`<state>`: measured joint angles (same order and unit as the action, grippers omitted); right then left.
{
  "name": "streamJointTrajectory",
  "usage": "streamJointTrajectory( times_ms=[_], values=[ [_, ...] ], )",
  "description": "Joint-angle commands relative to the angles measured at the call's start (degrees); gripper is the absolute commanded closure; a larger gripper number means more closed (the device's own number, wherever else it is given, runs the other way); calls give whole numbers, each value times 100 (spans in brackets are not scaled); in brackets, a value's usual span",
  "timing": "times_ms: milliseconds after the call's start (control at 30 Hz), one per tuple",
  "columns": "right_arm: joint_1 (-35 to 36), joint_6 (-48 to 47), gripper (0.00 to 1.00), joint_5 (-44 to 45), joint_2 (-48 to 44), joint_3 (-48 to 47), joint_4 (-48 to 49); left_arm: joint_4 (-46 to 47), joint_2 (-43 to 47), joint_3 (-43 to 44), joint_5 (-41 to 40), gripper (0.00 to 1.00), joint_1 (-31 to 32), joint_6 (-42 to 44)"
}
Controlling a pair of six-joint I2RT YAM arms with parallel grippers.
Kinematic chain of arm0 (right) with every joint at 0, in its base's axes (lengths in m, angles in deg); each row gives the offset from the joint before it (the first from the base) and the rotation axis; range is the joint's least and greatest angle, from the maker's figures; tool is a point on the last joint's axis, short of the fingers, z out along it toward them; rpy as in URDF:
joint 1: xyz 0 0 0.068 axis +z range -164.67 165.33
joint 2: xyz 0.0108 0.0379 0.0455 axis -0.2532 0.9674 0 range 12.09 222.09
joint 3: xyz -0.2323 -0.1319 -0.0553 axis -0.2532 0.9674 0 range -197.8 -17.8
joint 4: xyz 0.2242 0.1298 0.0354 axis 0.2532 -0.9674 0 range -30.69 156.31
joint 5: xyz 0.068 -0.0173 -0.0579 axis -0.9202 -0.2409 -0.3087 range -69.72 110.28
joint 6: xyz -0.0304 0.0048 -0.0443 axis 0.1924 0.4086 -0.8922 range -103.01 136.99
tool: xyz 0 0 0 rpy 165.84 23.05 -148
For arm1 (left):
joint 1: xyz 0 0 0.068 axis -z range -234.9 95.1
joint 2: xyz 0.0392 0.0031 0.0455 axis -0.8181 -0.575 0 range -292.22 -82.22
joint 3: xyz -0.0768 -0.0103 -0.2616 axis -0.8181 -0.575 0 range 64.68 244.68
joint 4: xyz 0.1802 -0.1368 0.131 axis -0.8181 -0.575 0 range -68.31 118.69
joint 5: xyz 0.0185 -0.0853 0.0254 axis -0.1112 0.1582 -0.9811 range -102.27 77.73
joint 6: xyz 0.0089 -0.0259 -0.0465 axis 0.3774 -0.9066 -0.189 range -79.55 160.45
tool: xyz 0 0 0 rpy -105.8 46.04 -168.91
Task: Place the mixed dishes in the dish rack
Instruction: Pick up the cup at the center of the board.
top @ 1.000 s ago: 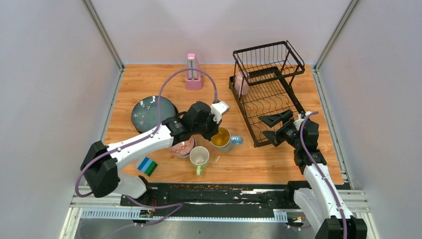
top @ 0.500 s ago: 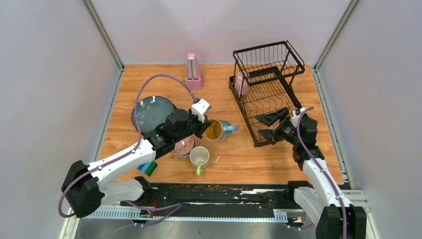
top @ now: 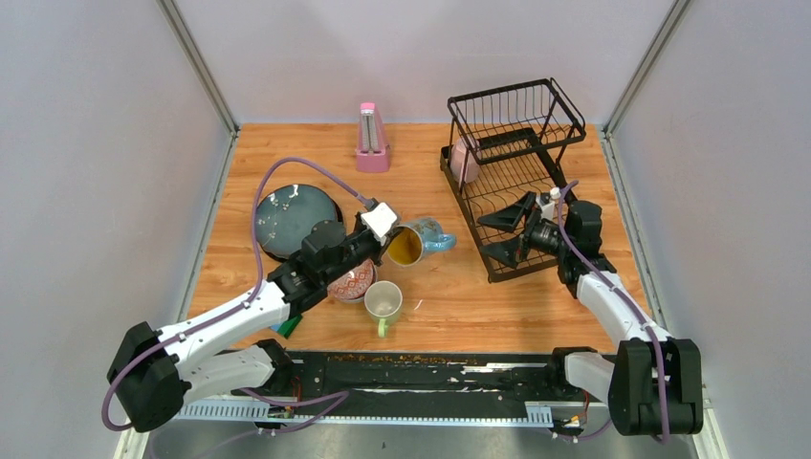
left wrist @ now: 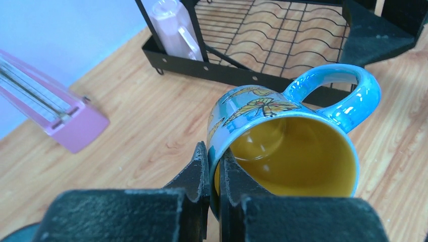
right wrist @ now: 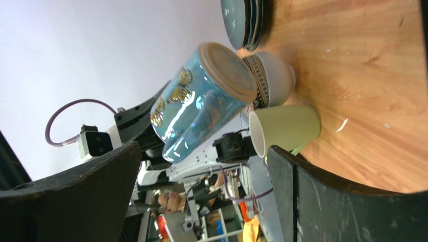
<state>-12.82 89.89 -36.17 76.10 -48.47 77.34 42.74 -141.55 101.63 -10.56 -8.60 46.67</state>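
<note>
Blue-glazed with yellow butterflies on its wall and a yellow inside, the blue mug (top: 417,242) (left wrist: 282,146) (right wrist: 202,108) hangs off the bench (top: 459,306), tipped well over on its side, its mouth facing back towards the left arm and its handle turned towards the dish rack (top: 516,163) (left wrist: 272,40). Your left fingers (top: 384,241) (left wrist: 201,169) are pinched tight on its rim, one pad against the outer wall and the other inside the cup. The mug sits left of the rack and just apart from it, not yet over the wires. Below and nearer the arm bases you have the red-patterned bowl (top: 352,282) (right wrist: 272,75) and, just beside it, the pale green mug (top: 383,301) (right wrist: 287,128) standing upright on the bench. Further left lie the stacked blue-grey plates (top: 287,215) (right wrist: 242,17). Inside the rack, at its far left corner beside the tall basket section, a pink-white mug (top: 463,158) (left wrist: 174,30) is already loaded. Your right fingers (top: 510,209) (right wrist: 81,201) are spread wide with nothing between them, held over the near end of the rack and aimed across at the blue mug. The pink metronome (top: 371,139) (left wrist: 50,106) stands at the far edge of the bench, well apart from the dishes.
</note>
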Motion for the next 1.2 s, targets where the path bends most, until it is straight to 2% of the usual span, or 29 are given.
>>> streamJointTrajectory(
  times_ms=[0,100,200,333,433,567,800,1167],
  values=[
    [244,425,5,-311,-24,-194,-71,1442,381,94,-122,100,-8,578],
    [578,628,9,-156,21,-253,-21,1570,374,71,-89,100,-7,605],
    [868,1012,12,-155,151,-245,513,1635,343,70,13,100,1,661],
    [1000,1556,15,-140,402,-175,1293,1609,342,77,132,100,2,687],
    [1131,1613,17,-154,585,-305,1385,1580,370,65,157,100,1,681],
    [1187,1750,25,-250,825,-324,1595,1527,399,58,207,100,1,696],
    [1304,2069,40,-185,1077,-351,2107,1454,378,49,297,100,1,680],
    [1517,2269,76,-7,1338,-429,2394,1368,194,131,352,100,54,669]
  ],
)
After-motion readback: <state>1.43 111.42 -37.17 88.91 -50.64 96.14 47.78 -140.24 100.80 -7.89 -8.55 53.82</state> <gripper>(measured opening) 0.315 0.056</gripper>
